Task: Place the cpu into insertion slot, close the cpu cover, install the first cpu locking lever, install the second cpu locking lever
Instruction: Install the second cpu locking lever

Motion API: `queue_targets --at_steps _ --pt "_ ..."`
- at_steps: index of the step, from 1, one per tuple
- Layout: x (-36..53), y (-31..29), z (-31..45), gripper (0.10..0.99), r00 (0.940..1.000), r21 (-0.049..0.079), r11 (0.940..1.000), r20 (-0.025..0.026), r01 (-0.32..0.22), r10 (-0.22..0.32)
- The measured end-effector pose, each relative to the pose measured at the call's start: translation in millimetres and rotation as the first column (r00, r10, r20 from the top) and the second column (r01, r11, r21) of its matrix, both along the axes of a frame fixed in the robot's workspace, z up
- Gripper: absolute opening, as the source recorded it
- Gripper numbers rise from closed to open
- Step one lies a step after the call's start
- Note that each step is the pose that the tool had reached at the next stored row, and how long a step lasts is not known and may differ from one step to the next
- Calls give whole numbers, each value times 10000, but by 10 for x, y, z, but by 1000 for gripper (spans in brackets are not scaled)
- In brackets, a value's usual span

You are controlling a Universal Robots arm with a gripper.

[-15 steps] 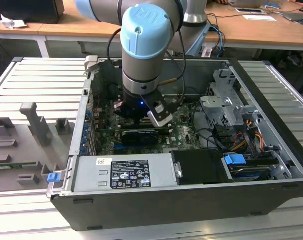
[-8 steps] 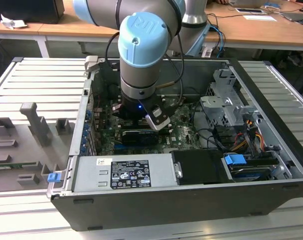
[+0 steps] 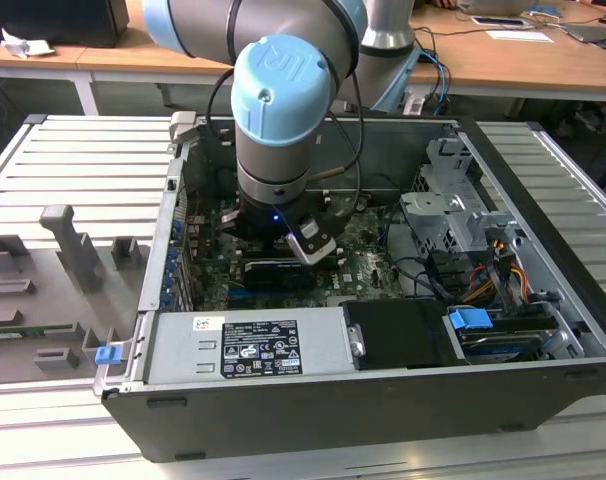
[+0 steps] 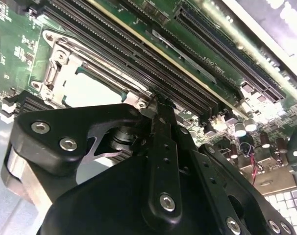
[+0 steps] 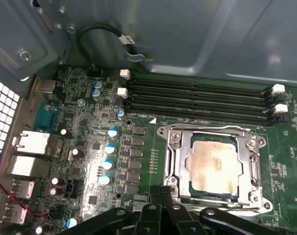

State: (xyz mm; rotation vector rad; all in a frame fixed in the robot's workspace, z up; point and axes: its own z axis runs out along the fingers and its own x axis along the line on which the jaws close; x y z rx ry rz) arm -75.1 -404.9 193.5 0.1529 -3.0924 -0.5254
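Socket work is what we are looking at: the cpu [image 5: 210, 164] already lies flat inside the insertion slot [image 5: 171, 169], its dull tan face showing through the large cutout of the cpu cover [image 5: 214, 136], which appears to be folded down over it. We judge the chip placed and the cover closed, or nearly so; whether either locking lever is latched we cannot tell from these pictures.

In the first wrist view the end effector [image 5: 160, 215] sits at the near edge of the socket, its black linkage just beside the rim of the frame. The cpu lies directly ahead of the fingertips, close, with the long black memory slots [image 5: 197, 100] running crosswise beyond it. The relation that matters is this: the socket is in front of the tool and slightly to one side, and the slots' long axis runs across the tool's line of approach.

In the second wrist view the end effector [image 4: 156, 105] reaches toward a corner of the cover, and its dark fingers look drawn together with nothing visibly gripped between them.

In the exterior view the arm [image 3: 283, 110] stands upright over the motherboard [image 3: 368, 262] inside the open computer case [image 3: 403, 395], which rests on the slatted worktop [image 3: 73, 170].
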Motion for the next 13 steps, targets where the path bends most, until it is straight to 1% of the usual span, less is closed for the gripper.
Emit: queue_targets --at_steps 3,5,7,8,10,13 --pt "-4 -2 3 106 10000 6 10000 -4 -9 9" --pt "-4 0 32 106 10000 24 10000 -1 -8 8" --pt "-8 -1 95 106 10000 20 10000 -2 -7 7" --pt "-8 -1 110 106 10000 21 10000 -2 -7 7" --pt "-9 -1 135 106 10000 20 10000 -2 -7 7" --pt "-8 0 149 106 10000 23 10000 0 -7 7"
